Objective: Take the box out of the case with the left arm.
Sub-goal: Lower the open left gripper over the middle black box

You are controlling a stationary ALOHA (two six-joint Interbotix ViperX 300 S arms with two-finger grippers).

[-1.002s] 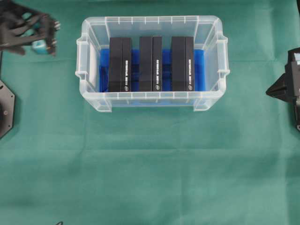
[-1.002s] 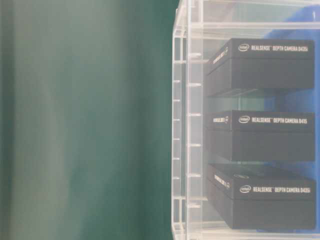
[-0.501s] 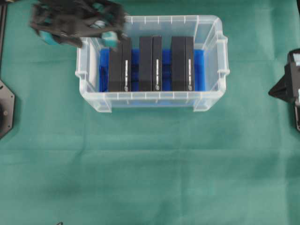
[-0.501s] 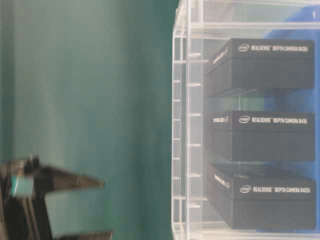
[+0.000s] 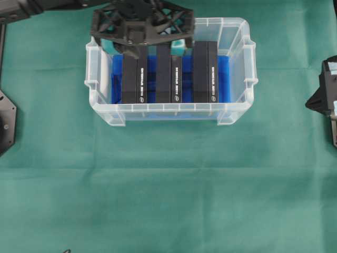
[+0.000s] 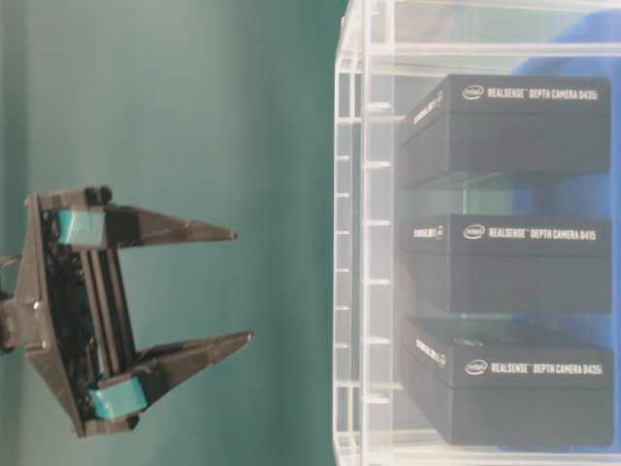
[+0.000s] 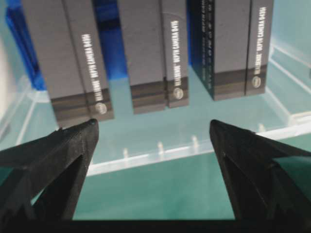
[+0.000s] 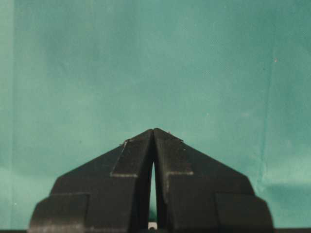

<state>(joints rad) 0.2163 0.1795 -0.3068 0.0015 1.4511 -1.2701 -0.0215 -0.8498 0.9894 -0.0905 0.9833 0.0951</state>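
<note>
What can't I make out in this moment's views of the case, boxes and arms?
- Overhead: the left gripper covers the far ends of two boxes and the case rim.
- Overhead: the right arm is cut by the edge.
- Table-level: the case is cropped right.

You see the case (image 5: 237, 113) in clear, glossy plastic with a bright blue lining (image 5: 224, 79) under three matt black boxes (image 5: 169, 74) that look like cardboard with white print. The table cloth (image 5: 168, 184) is green, matt and faintly creased; the left gripper (image 7: 151, 131) has rough, grainy black plastic fingers (image 7: 58, 150).
</note>
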